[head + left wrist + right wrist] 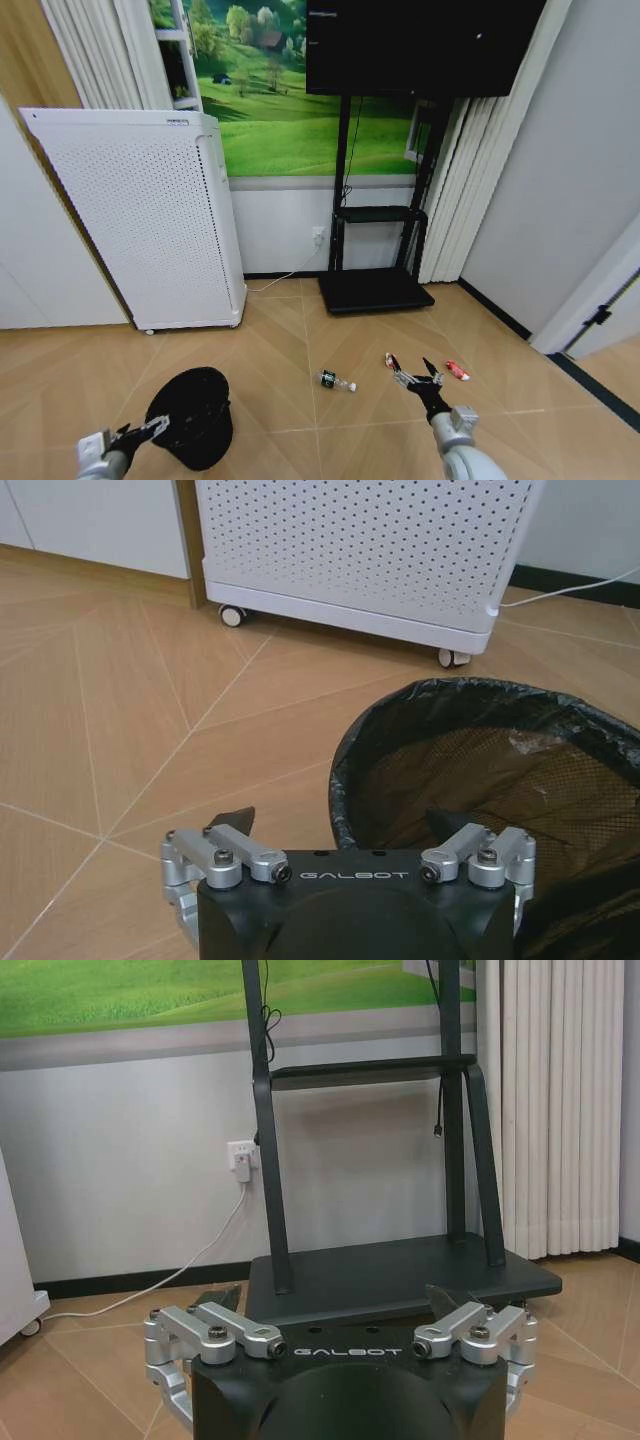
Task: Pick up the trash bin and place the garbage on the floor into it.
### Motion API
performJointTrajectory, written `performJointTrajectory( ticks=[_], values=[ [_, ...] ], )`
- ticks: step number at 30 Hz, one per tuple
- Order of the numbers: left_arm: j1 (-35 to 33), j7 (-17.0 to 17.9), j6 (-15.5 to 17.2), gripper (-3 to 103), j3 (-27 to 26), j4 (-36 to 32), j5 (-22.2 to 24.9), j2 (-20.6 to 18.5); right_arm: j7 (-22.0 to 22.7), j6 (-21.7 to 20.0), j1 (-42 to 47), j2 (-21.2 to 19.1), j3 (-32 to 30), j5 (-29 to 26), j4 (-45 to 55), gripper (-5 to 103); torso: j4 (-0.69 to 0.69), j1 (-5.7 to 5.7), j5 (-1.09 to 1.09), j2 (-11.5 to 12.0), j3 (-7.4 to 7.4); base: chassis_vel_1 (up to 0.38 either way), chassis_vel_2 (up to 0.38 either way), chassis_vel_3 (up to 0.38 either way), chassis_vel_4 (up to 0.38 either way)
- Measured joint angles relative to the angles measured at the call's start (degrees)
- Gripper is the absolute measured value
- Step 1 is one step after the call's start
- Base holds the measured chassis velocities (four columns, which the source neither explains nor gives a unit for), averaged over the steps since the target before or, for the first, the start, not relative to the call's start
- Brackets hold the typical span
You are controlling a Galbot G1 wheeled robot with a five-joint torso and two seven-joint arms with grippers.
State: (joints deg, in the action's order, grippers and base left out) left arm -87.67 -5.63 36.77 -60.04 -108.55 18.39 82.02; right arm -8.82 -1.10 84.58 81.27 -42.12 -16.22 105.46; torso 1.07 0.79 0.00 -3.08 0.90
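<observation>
I have the left claw low at my left, spread wide apart with nothing clamped between its fingers. Through the left wrist camera I see it straddling the near rim of the trash bin: one fingertip sits outside the rim over bare floor, the other sits inside the opening, above the black bag liner. Whether either finger touches the rim, I cannot tell. From the head camera the trash bin stands on the floor directly ahead of that claw, its mouth open toward me.

The right claw hangs at my right, also released and empty, fingers splayed. The garbage lies on the floor around it: a small clear bottle with a dark label is off to the claw's left, a red-and-white wrapper sits just beside its left fingertip, and a second red wrapper lies near its right side. From the right wrist camera the claw faces a black TV stand against the wall.

A white perforated cabinet on wheels stands beyond the bin, well apart from the left claw.
</observation>
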Motion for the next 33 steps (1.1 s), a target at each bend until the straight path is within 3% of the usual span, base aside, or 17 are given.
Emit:
performJointTrajectory(
  ticks=[7,16,19,22,24,33],
  values=[
    [0.63,1.55,0.90,72,0.41,0.47,0.54,0.36,-0.04,0.77,-0.01,-0.04,0.23,0.37,-0.23,100,0.00,0.00,0.00,-0.01,0.01,0.000,0.000,0.000,0.000],
    [0.84,1.62,0.92,34,0.60,0.52,1.22,0.46,-0.34,1.81,0.11,0.01,0.46,0.13,-0.11,100,0.00,0.00,0.00,-0.02,0.02,0.000,0.000,0.000,0.000],
    [0.83,1.62,0.93,28,0.68,0.48,1.24,0.54,-0.39,2.03,0.23,0.00,0.46,-0.20,-0.11,100,0.00,0.01,0.00,-0.02,0.02,0.000,0.000,0.000,0.000],
    [1.04,1.65,0.92,12,0.69,0.48,1.28,0.62,-0.43,2.48,0.29,-0.19,0.47,-0.65,0.04,100,0.00,0.00,0.00,-0.03,0.02,0.000,0.000,0.000,0.000],
    [1.14,1.57,0.93,8,0.75,0.50,1.35,0.65,-0.43,2.71,0.21,-0.22,0.52,-0.83,0.06,100,0.02,0.01,0.00,-0.03,0.02,0.000,0.000,0.000,0.000],
    [1.50,1.57,0.18,8,0.69,0.80,1.32,0.59,-0.17,2.90,-0.28,-0.23,0.86,-1.45,0.26,100,0.00,0.01,0.00,-0.03,0.02,0.000,0.000,0.000,0.000]
  ],
)
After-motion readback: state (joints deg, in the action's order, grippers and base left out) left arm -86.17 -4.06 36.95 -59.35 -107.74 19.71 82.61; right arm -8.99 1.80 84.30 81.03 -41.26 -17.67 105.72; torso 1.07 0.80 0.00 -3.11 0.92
